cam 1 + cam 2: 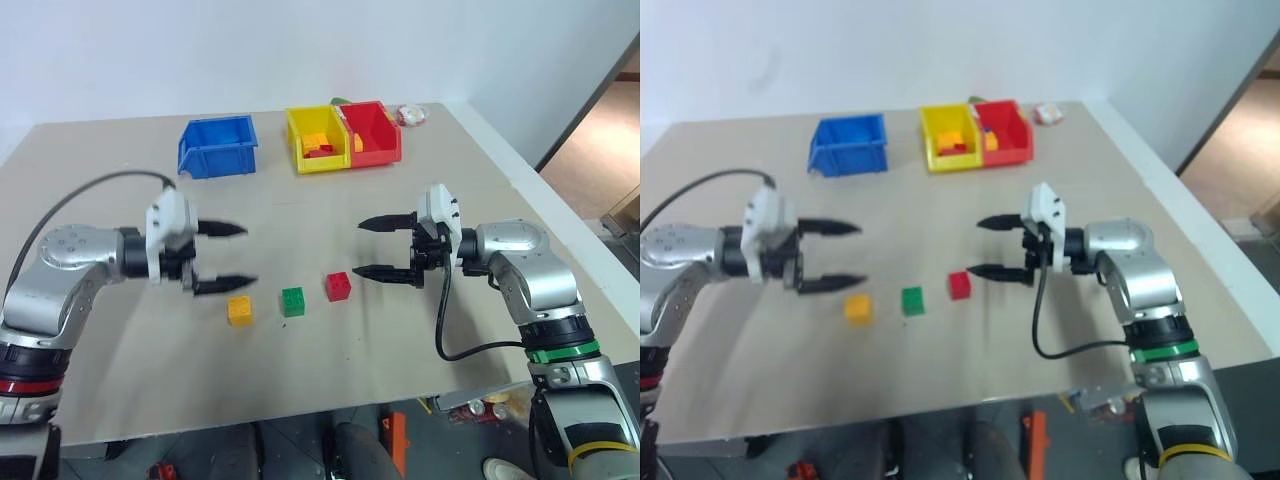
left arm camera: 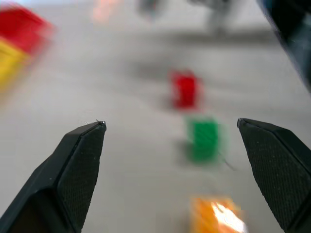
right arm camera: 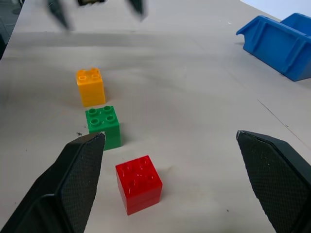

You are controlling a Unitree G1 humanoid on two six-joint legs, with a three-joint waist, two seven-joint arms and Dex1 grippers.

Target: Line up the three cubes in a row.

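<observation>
Yellow cube (image 1: 240, 310), green cube (image 1: 292, 301), red cube (image 1: 338, 286): row slanting toward bins (image 1: 343, 135). Left gripper (image 1: 240, 257), right gripper (image 1: 365, 248): spread, empty, flanking row above bare table (image 1: 330, 370).

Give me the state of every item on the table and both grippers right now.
yellow-orange cube: upright, free
green cube: upright, free
red cube: upright, free
left gripper: open, empty
right gripper: open, empty
blue bin: upright
yellow bin: holds bricks
red bin: upright
</observation>
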